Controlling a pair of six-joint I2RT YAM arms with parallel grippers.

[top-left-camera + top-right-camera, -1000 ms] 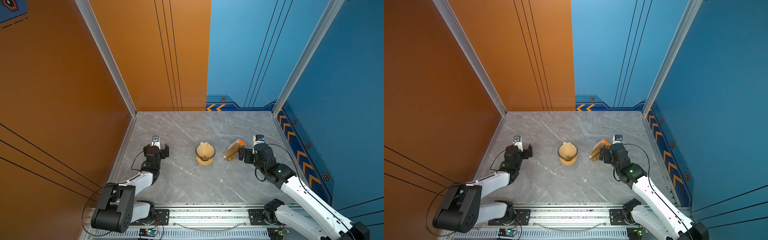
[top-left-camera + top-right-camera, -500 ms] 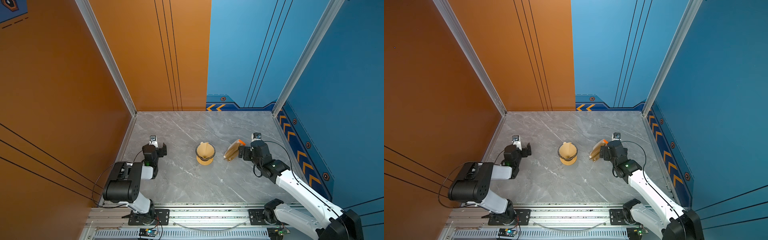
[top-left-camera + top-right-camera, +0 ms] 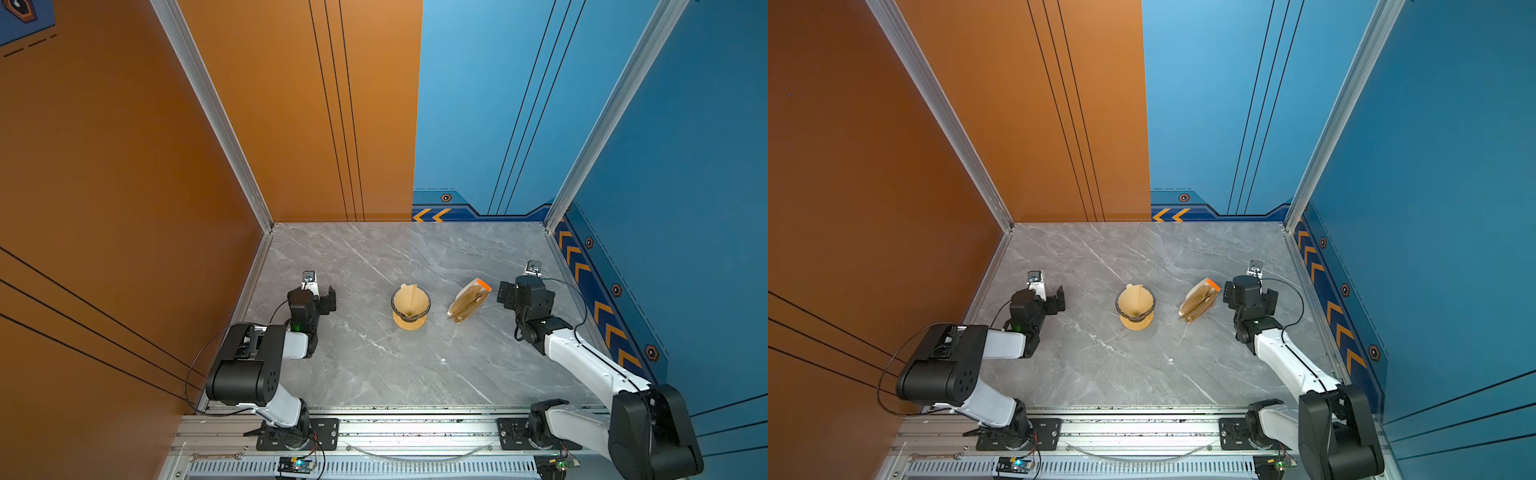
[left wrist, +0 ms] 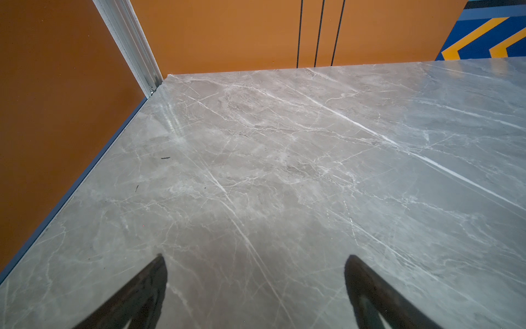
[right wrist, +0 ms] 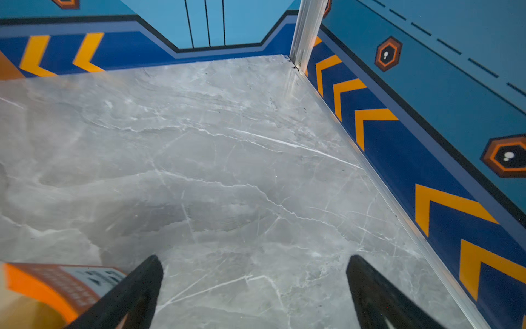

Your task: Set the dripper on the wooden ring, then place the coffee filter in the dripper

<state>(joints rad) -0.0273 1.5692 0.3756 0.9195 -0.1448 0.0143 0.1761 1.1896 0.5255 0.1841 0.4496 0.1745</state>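
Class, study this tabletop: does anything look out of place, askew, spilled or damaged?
Nothing serious. The coffee filter sits inside the dripper, its tab poking over the far rim. The filter packet lies slanted on the table, apart from the dripper. No spill or damage shows.

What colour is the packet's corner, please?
The packet's corner is orange, clearest in the right wrist view.
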